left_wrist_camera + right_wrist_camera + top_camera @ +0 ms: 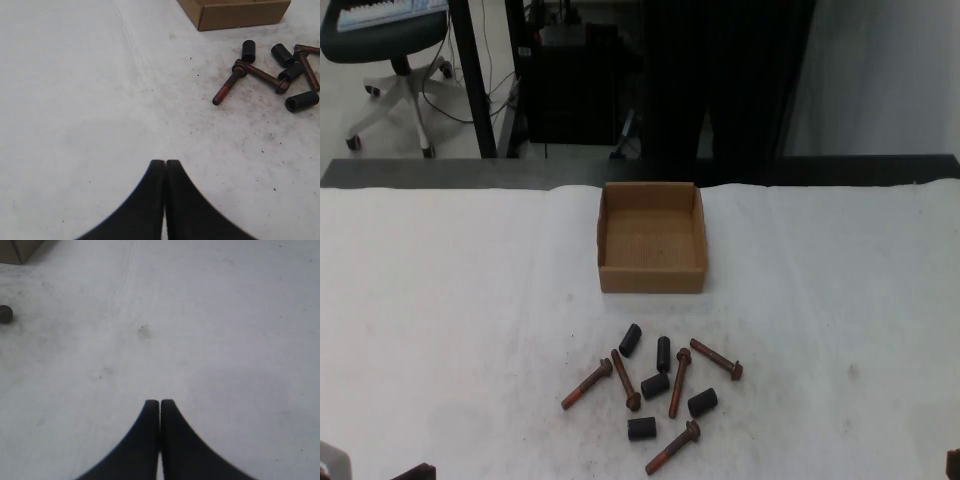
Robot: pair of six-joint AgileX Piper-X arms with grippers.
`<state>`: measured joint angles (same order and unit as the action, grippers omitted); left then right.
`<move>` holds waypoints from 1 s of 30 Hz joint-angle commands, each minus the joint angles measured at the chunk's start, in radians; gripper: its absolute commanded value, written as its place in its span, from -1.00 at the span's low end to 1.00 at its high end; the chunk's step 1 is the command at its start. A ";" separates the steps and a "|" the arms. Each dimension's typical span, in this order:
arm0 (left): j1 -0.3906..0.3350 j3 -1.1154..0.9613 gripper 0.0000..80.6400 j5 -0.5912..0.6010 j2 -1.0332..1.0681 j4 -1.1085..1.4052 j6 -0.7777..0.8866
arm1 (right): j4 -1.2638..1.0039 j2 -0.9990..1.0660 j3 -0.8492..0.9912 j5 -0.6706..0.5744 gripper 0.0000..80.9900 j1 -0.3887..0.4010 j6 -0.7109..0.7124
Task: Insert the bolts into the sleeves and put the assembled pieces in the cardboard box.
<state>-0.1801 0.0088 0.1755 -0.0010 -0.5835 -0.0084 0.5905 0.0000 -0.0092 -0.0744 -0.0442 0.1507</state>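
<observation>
Cardboard box sits open on the white bench cover, with rusty bolts and black sleeves lying loose near it, on my side. My left gripper and right gripper each hover over bare cover, fingers pressed together.

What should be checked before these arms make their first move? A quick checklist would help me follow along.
1. Empty, open-topped cardboard box: ok.
2. Equal count of bolts and sleeves, five each: ok.
3. All pieces loose on the bench, none assembled yet: ok.
4. Open left end effector: not ok, shut.
5. Open right end effector: not ok, shut.
6. Clear bores inside the sleeves: cannot tell.
</observation>
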 commanded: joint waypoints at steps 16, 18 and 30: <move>0.002 -0.009 -0.99 0.332 0.001 0.224 0.249 | -0.432 0.000 0.009 -0.270 -0.98 -0.001 -0.232; 0.002 -0.009 -0.99 0.381 0.001 0.259 0.273 | -0.480 0.000 0.009 -0.291 -0.98 -0.001 -0.338; 0.001 -0.009 -0.99 0.388 0.001 0.281 0.342 | -0.599 0.000 0.009 -0.311 -0.98 -0.001 -0.686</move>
<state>-0.1801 0.0088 0.5563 -0.0010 -0.3150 0.3110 0.0117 0.0000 -0.0092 -0.3685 -0.0442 -0.4958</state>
